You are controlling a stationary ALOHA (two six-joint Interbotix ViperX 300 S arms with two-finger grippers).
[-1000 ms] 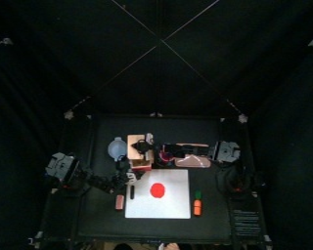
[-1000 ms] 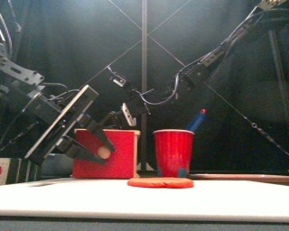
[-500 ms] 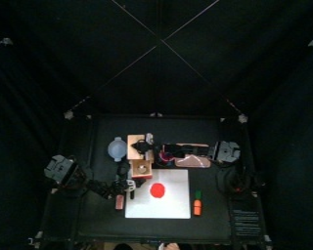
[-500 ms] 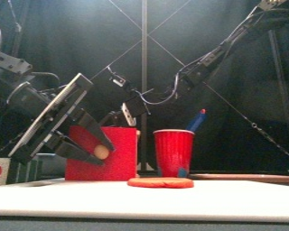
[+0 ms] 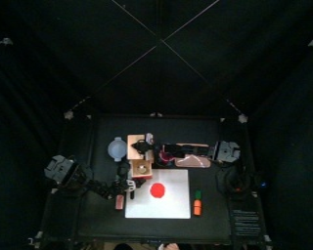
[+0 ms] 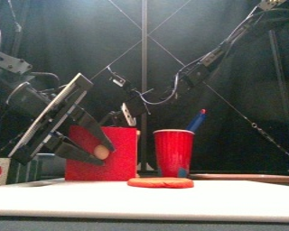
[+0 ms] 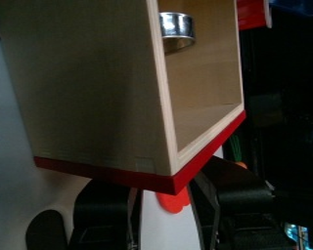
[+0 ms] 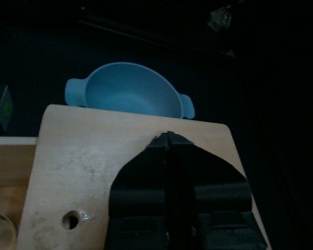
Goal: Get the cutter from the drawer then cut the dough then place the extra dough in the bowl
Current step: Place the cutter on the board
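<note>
The pale wooden box (image 5: 144, 147) stands behind the white cutting board (image 5: 174, 201), which carries a flat red dough disc (image 5: 156, 189) (image 6: 161, 182). Its drawer (image 7: 120, 88) is pulled out, with the red front (image 6: 107, 155) facing forward. The round metal cutter (image 7: 176, 25) lies at the drawer's far end. My left gripper (image 7: 172, 200) is shut on the drawer's knob (image 6: 101, 152). My right gripper (image 8: 175, 186) rests shut on the box top (image 8: 87, 146). The blue-grey bowl (image 8: 126, 90) (image 5: 116, 148) sits just left of the box.
A red cup (image 6: 175, 152) with a blue toy knife (image 6: 198, 120) stands to the right of the box, behind the dough. An orange toy (image 5: 196, 206) lies right of the board, and another small one (image 5: 120, 202) at its left edge.
The left gripper has drawn the drawer a little further out toward the front; in the last half second it barely moved. The right gripper stays on the box.
</note>
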